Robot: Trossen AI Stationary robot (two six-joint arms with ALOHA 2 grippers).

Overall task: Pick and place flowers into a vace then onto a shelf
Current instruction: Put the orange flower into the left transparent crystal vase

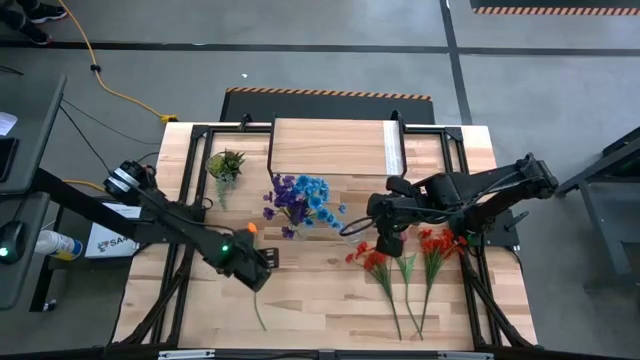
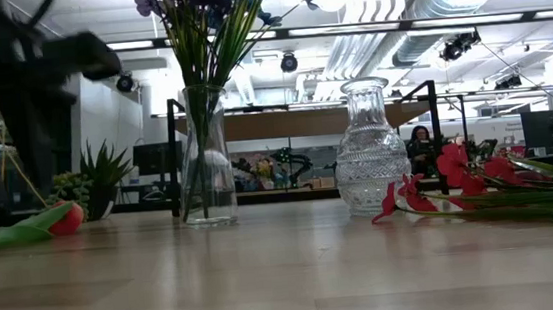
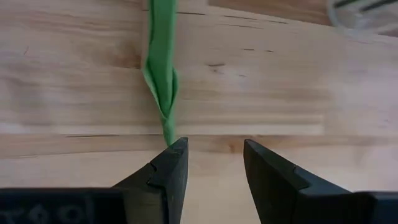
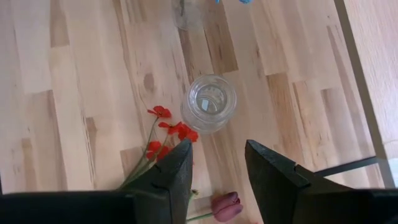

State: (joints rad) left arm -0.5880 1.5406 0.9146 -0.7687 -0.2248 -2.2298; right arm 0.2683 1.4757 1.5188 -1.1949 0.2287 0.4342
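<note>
left tool (image 3: pixel 214 163) hangs spread over the bench (image 3: pixel 74 74), nothing pinched; the flower's green stem (image 3: pixel 161 68) lies beside one finger, so i could close on air.

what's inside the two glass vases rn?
The plain vase holds the blue and purple flowers, stems showing through the glass. The cut-glass vase looks empty from above; its patterned wall hides the bottom in the low view. Red flowers lie beside it on the table.

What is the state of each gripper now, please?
Left gripper: open, empty, above a green stem.
Right gripper: open, empty, above the empty vase.
</note>
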